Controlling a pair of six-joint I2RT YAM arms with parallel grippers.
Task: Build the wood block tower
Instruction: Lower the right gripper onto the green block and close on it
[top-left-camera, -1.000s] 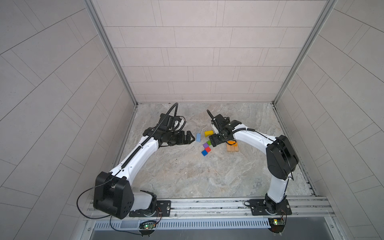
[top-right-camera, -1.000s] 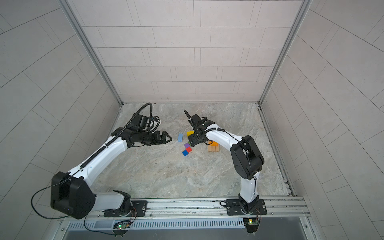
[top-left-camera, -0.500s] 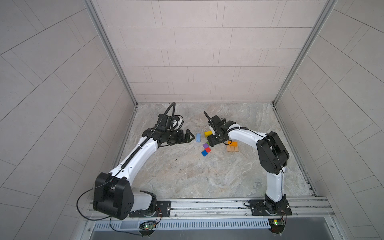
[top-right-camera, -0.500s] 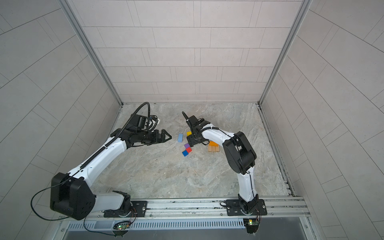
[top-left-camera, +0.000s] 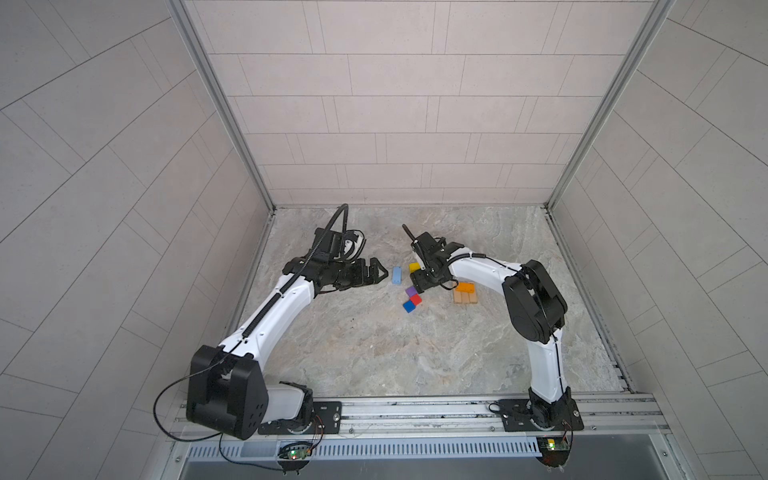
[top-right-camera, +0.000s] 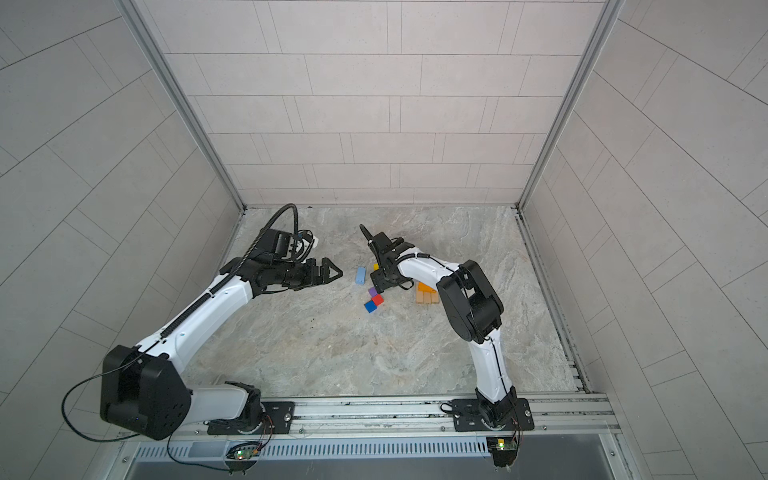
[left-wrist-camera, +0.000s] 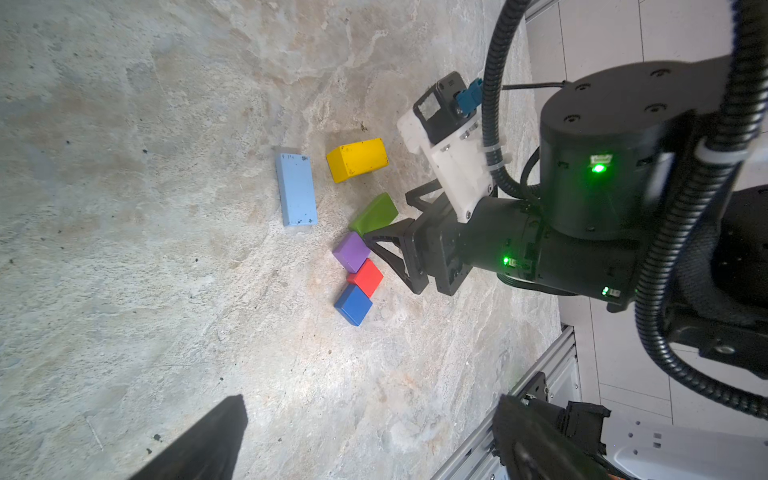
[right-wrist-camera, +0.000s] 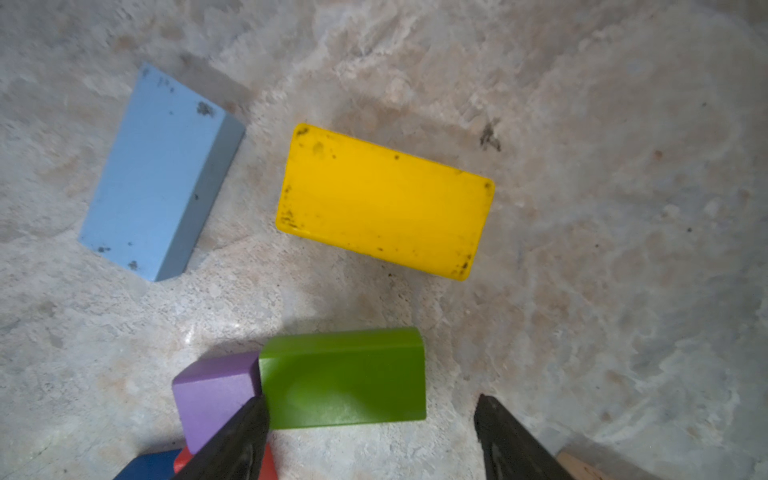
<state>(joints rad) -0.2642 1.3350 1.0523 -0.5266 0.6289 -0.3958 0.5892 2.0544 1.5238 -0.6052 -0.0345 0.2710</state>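
My right gripper (right-wrist-camera: 370, 419) is open and low over the floor, its jaws straddling the green oblong (right-wrist-camera: 345, 378). One fingertip (right-wrist-camera: 249, 419) touches the seam between green and the purple cube (right-wrist-camera: 214, 390); the other stands apart from the block. Red cube (top-left-camera: 415, 299) and blue cube (top-left-camera: 409, 306) continue a line from the purple cube. The yellow oblong (right-wrist-camera: 384, 199) and light-blue oblong (right-wrist-camera: 160, 170) lie flat just beyond. Tan oblongs (top-left-camera: 465, 298) lie side by side with the orange oblong (top-left-camera: 465, 286) at their far edge. My left gripper (top-left-camera: 376, 270) hovers open and empty, left of the light-blue oblong.
The marble floor (top-left-camera: 374, 353) is enclosed by tiled walls on three sides, with a metal rail (top-left-camera: 415, 411) along the front carrying both arm bases. The right arm's elbow (top-left-camera: 534, 299) hangs just right of the tan oblongs.
My right gripper has shifted slightly left onto the green oblong and its jaws have narrowed; its elbow swung left. The left arm has barely moved.
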